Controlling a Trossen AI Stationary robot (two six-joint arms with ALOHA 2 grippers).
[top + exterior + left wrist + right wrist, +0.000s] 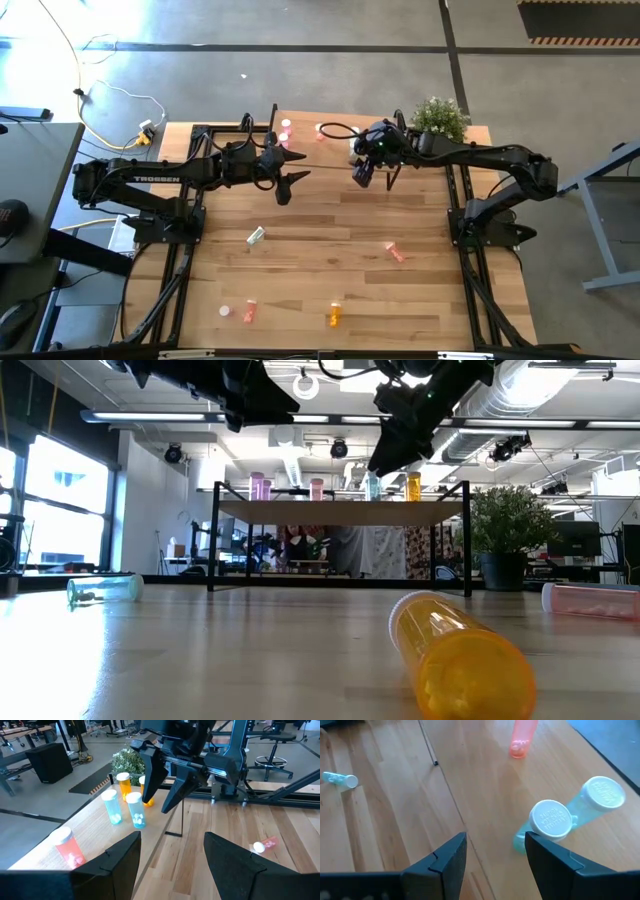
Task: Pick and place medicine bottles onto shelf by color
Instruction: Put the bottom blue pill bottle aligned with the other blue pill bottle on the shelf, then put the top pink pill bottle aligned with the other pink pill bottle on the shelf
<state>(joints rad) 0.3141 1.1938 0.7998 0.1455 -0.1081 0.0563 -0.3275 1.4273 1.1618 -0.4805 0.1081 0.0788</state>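
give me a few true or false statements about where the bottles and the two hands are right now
1. An orange bottle lies on its side on the table. True.
2. The right hand is clamped on a green bottle. False: its fingers are open and empty, above two capped pale green bottles standing on the shelf.
3. The left hand is open and holds nothing. True.
4. The shelf carries no bottles yet. False: several stand on it, including an orange one.
5. A pale green bottle lies on the table. True.
6. Both arms are parked at the table's near edge. False: both reach over the far side by the shelf.
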